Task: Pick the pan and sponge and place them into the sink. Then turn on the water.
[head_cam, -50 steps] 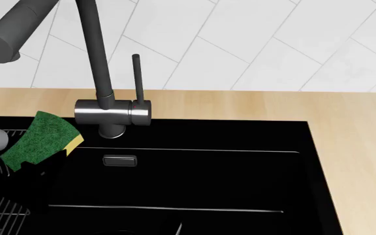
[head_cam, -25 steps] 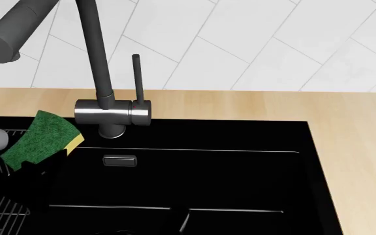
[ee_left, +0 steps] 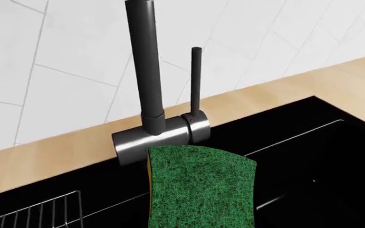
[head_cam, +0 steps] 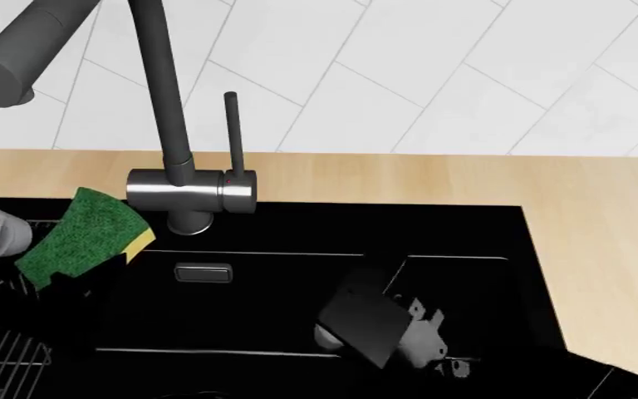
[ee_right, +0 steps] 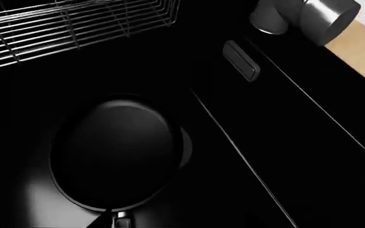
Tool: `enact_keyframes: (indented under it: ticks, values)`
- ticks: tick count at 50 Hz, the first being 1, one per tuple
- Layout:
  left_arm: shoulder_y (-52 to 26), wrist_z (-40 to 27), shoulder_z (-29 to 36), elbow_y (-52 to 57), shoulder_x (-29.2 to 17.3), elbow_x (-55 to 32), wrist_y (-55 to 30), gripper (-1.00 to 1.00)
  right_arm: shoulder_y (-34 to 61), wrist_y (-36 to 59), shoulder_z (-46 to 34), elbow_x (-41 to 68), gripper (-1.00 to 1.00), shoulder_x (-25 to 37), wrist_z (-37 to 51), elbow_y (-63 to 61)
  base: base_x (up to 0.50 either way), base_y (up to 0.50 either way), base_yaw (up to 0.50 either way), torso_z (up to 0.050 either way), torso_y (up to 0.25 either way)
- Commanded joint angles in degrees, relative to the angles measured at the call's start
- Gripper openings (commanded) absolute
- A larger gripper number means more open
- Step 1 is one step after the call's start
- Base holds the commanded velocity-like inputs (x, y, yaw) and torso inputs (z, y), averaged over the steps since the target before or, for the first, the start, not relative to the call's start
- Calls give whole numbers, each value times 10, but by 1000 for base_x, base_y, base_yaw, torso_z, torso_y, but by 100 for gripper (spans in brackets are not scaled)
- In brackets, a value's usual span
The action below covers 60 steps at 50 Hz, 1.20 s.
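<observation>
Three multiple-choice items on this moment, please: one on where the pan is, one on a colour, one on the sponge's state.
1. Where is the pan?
A. On the counter
B. In the sink
C. On the rack

2. What colour is the sponge face that shows most?
A. Green
B. Blue
C. Pink

3. What is the sponge's state?
A. Lying on the sink floor
B. Held up near the tap
C. Lying on the counter

Answers: 1 B, the right wrist view shows it lying in the black basin. 2 A, green in both the head and left wrist views. 3 B, it stands raised at the sink's left edge, beside the tap's base.
</observation>
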Motion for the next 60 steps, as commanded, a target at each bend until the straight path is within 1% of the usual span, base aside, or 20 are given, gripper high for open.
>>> enact_keyframes:
  ticks: [1, 7, 10, 14, 16, 18, 21, 24, 28, 32, 33, 38, 41, 45, 51, 52, 57, 60]
  values:
    - [-17, 1, 18, -4, 9, -3, -11, -100, -51, -58, 109, 53, 100, 81, 86, -73, 0, 0, 0, 0, 0]
    - [-52, 5, 37, -13, 22, 3, -31, -100, -74, -86, 177, 100, 100, 136, 137, -108, 0, 0, 0, 0, 0]
    - [-68, 5, 49, -18, 29, 6, -43, -100, -94, -103, 210, 127, 100, 178, 154, -136, 0, 0, 0, 0, 0]
    - [-107, 20, 78, -37, 48, 20, -64, -100, -118, -142, 250, 150, 100, 207, 175, -143, 0, 0, 0, 0, 0]
    - [-128, 33, 100, -49, 52, 36, -77, -100, -128, -163, 271, 158, 100, 213, 193, -142, 0, 0, 0, 0, 0]
    - [-147, 43, 115, -56, 52, 42, -92, -100, -128, -163, 287, 180, 100, 214, 218, -131, 0, 0, 0, 0, 0]
    - [-167, 59, 142, -64, 61, 52, -110, -100, -136, -176, 300, 186, 100, 223, 220, -132, 0, 0, 0, 0, 0]
    - [-182, 84, 168, -90, 74, 74, -109, -100, -145, -194, 316, 195, 100, 228, 227, -138, 0, 0, 0, 0, 0]
    - [-229, 153, 231, -116, 87, 103, -127, -100, -150, -211, 341, 210, 100, 234, 253, -133, 0, 0, 0, 0, 0]
    - [-258, 194, 280, -140, 103, 135, -128, -100, -149, -218, 358, 225, 100, 238, 271, -133, 0, 0, 0, 0, 0]
    - [-258, 195, 285, -155, 118, 140, -125, -100, -157, -225, 365, 229, 100, 241, 275, -136, 0, 0, 0, 0, 0]
    - [-278, 229, 333, -185, 130, 175, -121, -100, -168, -235, 372, 230, 100, 245, 279, -138, 0, 0, 0, 0, 0]
    - [-297, 251, 371, -215, 152, 202, -119, -100, -173, -238, 371, 228, 100, 241, 279, -137, 0, 0, 0, 0, 0]
    - [-296, 266, 384, -248, 172, 211, -107, -100, -191, -249, 374, 229, 100, 241, 277, -140, 0, 0, 0, 0, 0]
    - [-288, 276, 398, -274, 183, 221, -94, -100, -207, -258, 384, 233, 100, 252, 276, -145, 0, 0, 0, 0, 2]
    - [-288, 276, 406, -292, 194, 230, -90, -100, -209, -259, 382, 230, 100, 251, 275, -145, 0, 0, 3, 0, 0]
    - [-276, 281, 413, -308, 200, 236, -77, -100, -215, -263, 385, 232, 100, 253, 276, -154, 0, 0, 0, 0, 0]
    - [-265, 285, 417, -329, 212, 238, -66, -100, -218, -267, 390, 235, 100, 254, 277, -151, 0, 0, 0, 0, 0]
